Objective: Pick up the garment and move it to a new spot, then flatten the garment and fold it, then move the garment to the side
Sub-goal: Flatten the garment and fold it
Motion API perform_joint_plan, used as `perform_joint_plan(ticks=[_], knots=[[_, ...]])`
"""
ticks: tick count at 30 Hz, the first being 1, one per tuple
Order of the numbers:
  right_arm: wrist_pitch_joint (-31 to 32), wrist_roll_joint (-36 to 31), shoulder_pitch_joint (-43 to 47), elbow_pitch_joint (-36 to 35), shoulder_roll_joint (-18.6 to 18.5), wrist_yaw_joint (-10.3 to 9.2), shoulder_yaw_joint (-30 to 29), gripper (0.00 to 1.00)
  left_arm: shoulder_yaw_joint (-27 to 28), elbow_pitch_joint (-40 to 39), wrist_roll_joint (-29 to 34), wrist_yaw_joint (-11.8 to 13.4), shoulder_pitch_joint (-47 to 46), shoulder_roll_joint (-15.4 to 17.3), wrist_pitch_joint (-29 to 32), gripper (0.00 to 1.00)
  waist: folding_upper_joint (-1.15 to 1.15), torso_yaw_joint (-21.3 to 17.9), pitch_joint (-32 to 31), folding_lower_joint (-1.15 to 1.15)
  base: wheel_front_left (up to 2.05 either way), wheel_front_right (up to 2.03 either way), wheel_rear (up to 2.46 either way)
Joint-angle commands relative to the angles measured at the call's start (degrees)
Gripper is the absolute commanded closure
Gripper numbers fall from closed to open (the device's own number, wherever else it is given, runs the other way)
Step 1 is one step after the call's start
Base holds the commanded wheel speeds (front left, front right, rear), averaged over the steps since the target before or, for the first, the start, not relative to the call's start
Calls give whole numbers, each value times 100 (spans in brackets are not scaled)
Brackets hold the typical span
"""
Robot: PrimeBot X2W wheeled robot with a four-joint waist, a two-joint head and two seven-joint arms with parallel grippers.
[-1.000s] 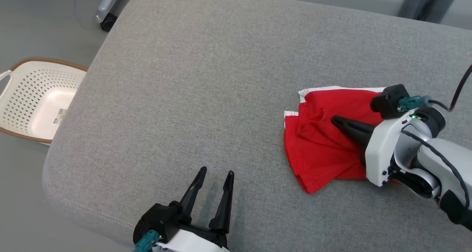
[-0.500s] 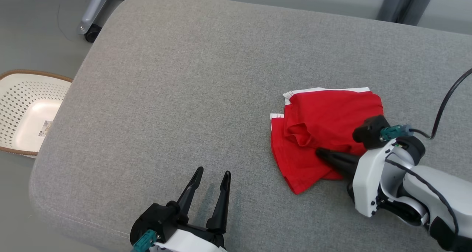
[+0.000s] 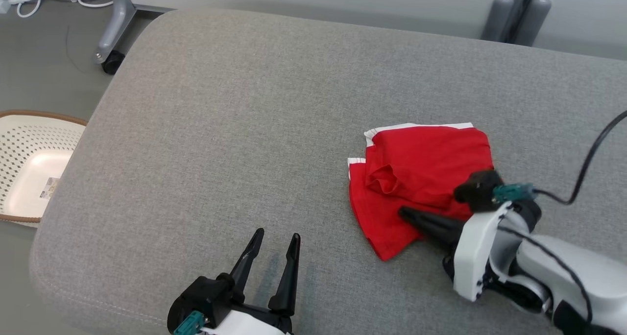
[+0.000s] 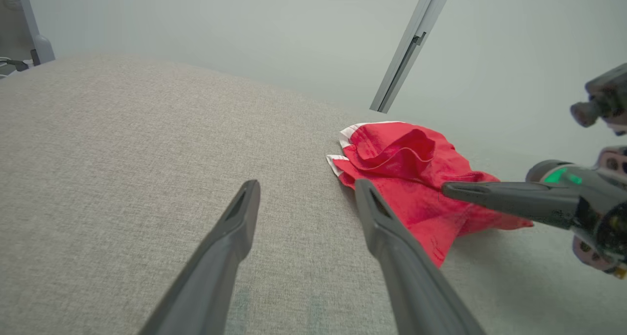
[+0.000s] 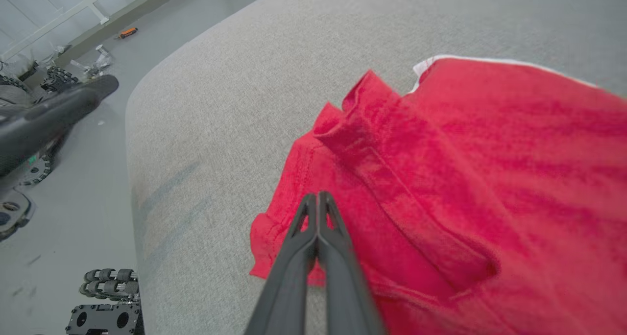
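The garment (image 3: 426, 163) is red with white trim and lies folded and a little rumpled on the grey cushion (image 3: 245, 129), right of centre. It also shows in the left wrist view (image 4: 406, 178) and the right wrist view (image 5: 465, 178). My right gripper (image 3: 401, 211) is shut, fingers pressed together with nothing between them. Its tips are over the garment's near edge (image 5: 317, 196). From the left wrist it appears as a dark closed point (image 4: 446, 189) above the cloth. My left gripper (image 3: 277, 235) stands open and empty near the cushion's front edge, left of the garment (image 4: 306, 185).
A white perforated basket (image 3: 19, 144) with a brown rim sits on the floor at the left. A metal leg with a caster (image 3: 110, 56) and cables lie beyond the cushion's far left corner. Grey posts (image 3: 519, 11) stand behind. The cushion's left half is bare fabric.
The head camera has shifted, sliding the whole picture down and left. My shut right gripper has drawn back from the garment's middle to its near edge. The left gripper holds as before.
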Motion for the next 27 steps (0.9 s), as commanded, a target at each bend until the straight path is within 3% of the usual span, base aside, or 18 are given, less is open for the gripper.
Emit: perform_joint_plan(ticks=[1, 8, 19, 27], knots=[[-74, 36, -170, 0, -85, 1, -72, 100, 26, -21, 41, -27, 57, 19, -10, 0, 0, -18, -2, 0, 0, 0, 0], [-9, 83, -674, 364, -205, 1, -156, 100, -117, -64, -2, -67, -7, 22, -10, 0, 0, 130, 84, 0, 0, 0, 0], [665, 215, -1150, 1243, -104, 1, -33, 100, -367, -138, -213, 22, -97, 20, -10, 0, 0, 665, 319, 0, 0, 0, 0], [906, 255, -983, 1121, -160, 1, 21, 100, -331, -148, -247, 74, -53, 20, -10, 0, 0, 686, 299, 0, 0, 0, 0]])
